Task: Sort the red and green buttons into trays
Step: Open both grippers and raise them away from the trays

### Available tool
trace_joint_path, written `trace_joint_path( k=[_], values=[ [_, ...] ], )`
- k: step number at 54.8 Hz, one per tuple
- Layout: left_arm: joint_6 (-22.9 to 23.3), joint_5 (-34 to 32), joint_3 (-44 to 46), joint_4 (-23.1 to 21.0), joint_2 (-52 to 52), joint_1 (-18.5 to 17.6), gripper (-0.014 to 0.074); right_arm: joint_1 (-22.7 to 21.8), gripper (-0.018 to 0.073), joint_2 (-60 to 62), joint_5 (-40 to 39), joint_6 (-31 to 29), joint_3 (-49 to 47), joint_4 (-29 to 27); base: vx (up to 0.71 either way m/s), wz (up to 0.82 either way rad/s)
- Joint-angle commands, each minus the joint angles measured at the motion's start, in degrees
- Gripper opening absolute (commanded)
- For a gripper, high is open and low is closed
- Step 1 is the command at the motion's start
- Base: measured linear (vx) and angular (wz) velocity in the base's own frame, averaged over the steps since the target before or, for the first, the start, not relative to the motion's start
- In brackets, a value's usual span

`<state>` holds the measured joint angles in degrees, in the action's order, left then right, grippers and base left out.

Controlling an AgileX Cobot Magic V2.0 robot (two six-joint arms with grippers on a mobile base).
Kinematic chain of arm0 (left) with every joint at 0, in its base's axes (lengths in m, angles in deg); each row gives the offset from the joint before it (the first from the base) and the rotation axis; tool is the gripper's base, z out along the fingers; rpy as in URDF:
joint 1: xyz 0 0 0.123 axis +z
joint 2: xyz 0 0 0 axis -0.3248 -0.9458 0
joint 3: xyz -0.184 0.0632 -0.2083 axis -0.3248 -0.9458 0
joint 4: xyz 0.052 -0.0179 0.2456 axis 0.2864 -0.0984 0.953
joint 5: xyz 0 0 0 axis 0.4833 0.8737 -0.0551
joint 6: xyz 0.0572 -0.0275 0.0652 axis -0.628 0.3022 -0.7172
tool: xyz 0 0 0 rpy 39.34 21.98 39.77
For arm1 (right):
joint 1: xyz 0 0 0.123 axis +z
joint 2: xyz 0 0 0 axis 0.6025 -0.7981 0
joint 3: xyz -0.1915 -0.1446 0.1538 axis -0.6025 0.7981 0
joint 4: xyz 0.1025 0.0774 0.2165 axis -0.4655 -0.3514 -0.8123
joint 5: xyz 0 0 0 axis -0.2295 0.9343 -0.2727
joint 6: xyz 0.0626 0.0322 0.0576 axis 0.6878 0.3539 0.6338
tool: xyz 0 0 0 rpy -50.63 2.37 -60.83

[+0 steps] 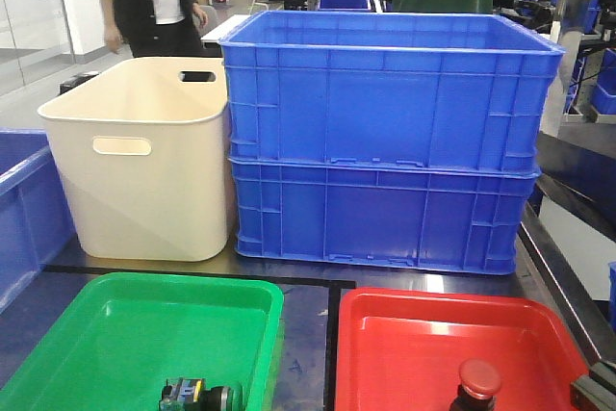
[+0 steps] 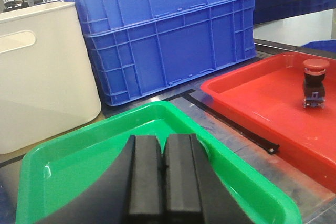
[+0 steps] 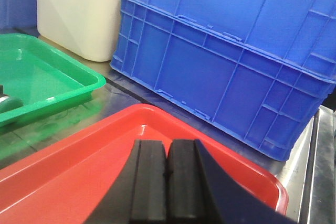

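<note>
The green button [image 1: 197, 397] lies on its side in the green tray [image 1: 106, 324], near that tray's front edge. In the red tray [image 1: 404, 334] the red button [image 1: 478, 380] stands upright, its round cap on top; the left wrist view shows this red button [image 2: 314, 82] too. My left gripper [image 2: 164, 141] is shut with nothing in it, over the green tray [image 2: 63, 166]. Shut and holding nothing as well, my right gripper [image 3: 168, 145] hangs over the red tray [image 3: 79, 166]. The green button is hidden behind the fingers in the left wrist view.
Two stacked blue crates [image 1: 385, 141] stand behind the trays, with a cream handled bin [image 1: 140, 156] to their left. Another blue crate [image 1: 19, 209] is at the far left. A black strip [image 1: 330, 334] runs between the trays. People stand beyond the table.
</note>
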<state>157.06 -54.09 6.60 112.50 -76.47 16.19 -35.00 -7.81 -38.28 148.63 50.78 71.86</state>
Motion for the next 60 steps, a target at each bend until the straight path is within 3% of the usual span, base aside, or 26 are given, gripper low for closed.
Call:
trace_joint_path(
  k=[1, 12, 18, 20, 22, 24, 26, 30, 32, 33, 35, 36, 40, 43, 46, 50, 54, 60],
  values=[
    [0.7, 1.1, 1.5, 0.1, -0.2, -0.1, -0.0006, -0.3, -0.0011, -0.1, 0.6, 0.1, -1.7, -1.2, 0.00, 0.00],
    [0.9, 2.0, 1.5, -0.7, -0.2, -0.1, -0.0006, -0.3, -0.0011, -0.1, 0.6, 0.1, -1.7, -1.2, 0.00, 0.00],
    [7.8, 7.2, 1.3, -10.9, -0.2, -0.1, -0.0006, -0.3, -0.0011, -0.1, 0.6, 0.1, -1.7, -1.2, 0.00, 0.00],
    [8.0, 8.6, 0.9, -15.8, -0.2, -0.1, -0.0006, -0.3, -0.0011, -0.1, 0.6, 0.1, -1.7, -1.2, 0.00, 0.00],
    [4.9, 9.6, 0.4, -21.5, -0.2, -0.1, -0.0006, -0.3, -0.0011, -0.1, 0.6, 0.1, -1.7, -1.2, 0.00, 0.00],
    [-0.9, 9.7, -0.5, -28.0, -0.2, -0.1, -0.0006, -0.3, -0.0011, -0.1, 0.5, 0.1, -1.7, -1.2, 0.00, 0.00],
    [-11.3, 9.8, -1.4, -38.1, -0.2, -0.1, -0.0006, -0.3, -0.0011, -0.1, 0.5, 0.1, -1.7, -1.2, 0.00, 0.00],
    [-37.2, 10.5, -4.2, -61.1, -0.2, -0.1, -0.0006, -0.3, -0.0011, -0.1, 0.5, 0.1, -1.7, -1.1, 0.00, 0.00],
    [-48.3, 11.4, -5.3, -74.0, -0.2, -0.1, -0.0006, -0.3, -0.0011, -0.1, 0.5, 0.1, -1.7, -1.1, 0.00, 0.00],
    [-56.6, 12.5, -6.2, -81.9, -0.2, -0.1, -0.0006, -0.3, -0.0011, -0.1, 0.5, 0.1, -1.7, -1.1, 0.00, 0.00],
    [-68.2, 14.5, -7.5, -92.0, 0.0, -0.1, -0.0006, -0.3, -0.0011, -0.1, 0.5, 0.1, -1.7, -1.1, 0.00, 0.00],
    [-73.5, 15.5, -8.2, -94.9, 0.3, -0.1, -0.0006, -0.3, -0.0011, -0.1, 0.5, 0.1, -1.7, -1.1, 0.00, 0.00],
    [-87.6, 17.9, -10.4, -105.5, 2.6, -0.1, -0.0006, -0.3, -0.0011, -0.1, 0.5, 0.1, -1.7, -1.1, 0.00, 0.00],
    [-95.3, 18.2, -13.1, -108.3, 5.4, -0.1, -0.0006, -0.3, -0.0011, -0.1, 0.6, 0.1, -1.7, -1.1, 0.00, 0.00],
    [-98.0, 17.7, -15.8, -108.2, 9.1, -0.1, -0.0006, -0.3, -0.0011, -0.1, 0.6, 0.1, -1.7, -1.1, 0.00, 0.00],
    [-98.2, 16.1, -19.5, -107.2, 14.6, -0.1, -0.0006, -0.3, -0.0011, -0.1, 0.6, 0.1, -1.7, -1.1, 0.00, 0.00],
    [-98.3, 22.1, -19.3, -104.1, 19.6, -0.1, -0.0006, -0.3, -0.0011, -0.1, 0.6, 0.1, -1.7, -1.1, 0.00, 0.00],
    [-98.2, 24.1, -19.3, -101.4, 23.3, -0.1, -0.0006, -0.3, -0.0011, -0.1, 0.6, 0.1, -1.7, -1.1, 0.00, 0.00]
  ],
)
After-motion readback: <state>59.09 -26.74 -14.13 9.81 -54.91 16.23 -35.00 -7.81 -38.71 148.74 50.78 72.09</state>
